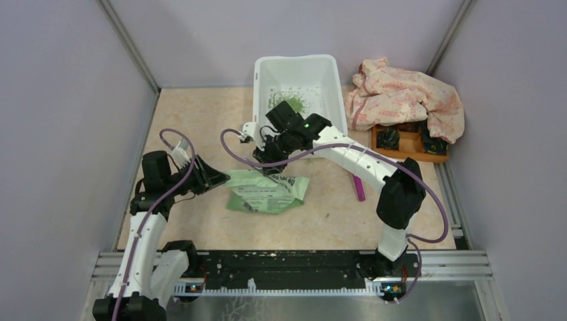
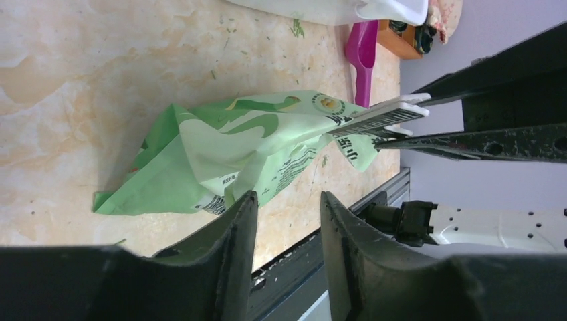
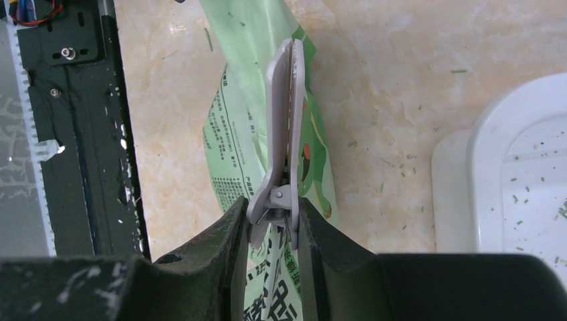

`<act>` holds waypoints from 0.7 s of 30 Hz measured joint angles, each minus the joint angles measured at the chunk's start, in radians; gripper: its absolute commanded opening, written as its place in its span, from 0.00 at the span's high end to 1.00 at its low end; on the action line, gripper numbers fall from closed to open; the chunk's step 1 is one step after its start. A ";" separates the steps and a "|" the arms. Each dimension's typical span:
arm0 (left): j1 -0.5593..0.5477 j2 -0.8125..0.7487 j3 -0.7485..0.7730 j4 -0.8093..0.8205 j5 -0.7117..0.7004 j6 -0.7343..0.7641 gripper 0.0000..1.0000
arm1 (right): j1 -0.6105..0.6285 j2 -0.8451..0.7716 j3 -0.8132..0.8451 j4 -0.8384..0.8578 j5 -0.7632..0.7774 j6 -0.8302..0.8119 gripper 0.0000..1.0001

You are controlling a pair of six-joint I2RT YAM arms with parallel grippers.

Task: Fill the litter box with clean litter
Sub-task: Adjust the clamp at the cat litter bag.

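Note:
The white litter box [image 1: 262, 73] stands at the back of the table, and a small pile of green clean litter [image 1: 294, 101] lies on its floor. In front of it lies the green-and-white printed bag [image 1: 267, 194]. A pale clip [image 3: 284, 134] sits on the bag's edge [image 3: 231, 134]. My right gripper [image 3: 274, 214] is shut on the clip's handles. My left gripper [image 2: 287, 200] is open at the bag's [image 2: 227, 147] left end, with nothing between its fingers. The litter box's corner [image 3: 468, 167] shows to the right in the right wrist view.
A magenta scoop [image 1: 359, 188] lies on the table right of the bag. A wooden tray [image 1: 408, 152] and a crumpled pink-patterned cloth [image 1: 404, 97] sit at the back right. Green bits are scattered on the tabletop. Grey walls close in both sides.

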State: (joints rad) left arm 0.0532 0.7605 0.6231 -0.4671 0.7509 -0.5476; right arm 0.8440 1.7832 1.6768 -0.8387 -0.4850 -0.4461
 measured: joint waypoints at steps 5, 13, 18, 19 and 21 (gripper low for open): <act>0.000 0.023 0.000 -0.008 -0.043 -0.017 0.75 | 0.000 0.000 -0.003 0.002 0.003 0.000 1.00; 0.000 0.136 0.003 0.008 -0.063 -0.082 0.96 | 0.005 -0.002 -0.054 0.032 0.002 0.002 1.00; 0.000 0.220 0.038 0.003 -0.069 -0.130 0.94 | 0.008 -0.013 -0.089 0.053 0.005 0.004 1.00; -0.001 0.234 0.051 -0.006 -0.073 -0.141 0.90 | 0.009 -0.016 -0.094 0.056 0.007 0.004 1.00; -0.001 0.246 0.071 -0.023 -0.085 -0.153 0.70 | 0.012 -0.016 -0.096 0.058 0.011 0.004 1.00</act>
State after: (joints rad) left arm 0.0525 1.0061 0.6941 -0.4900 0.6662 -0.7010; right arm 0.8562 1.7672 1.5810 -0.7811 -0.4740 -0.4423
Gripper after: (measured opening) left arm 0.087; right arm 0.281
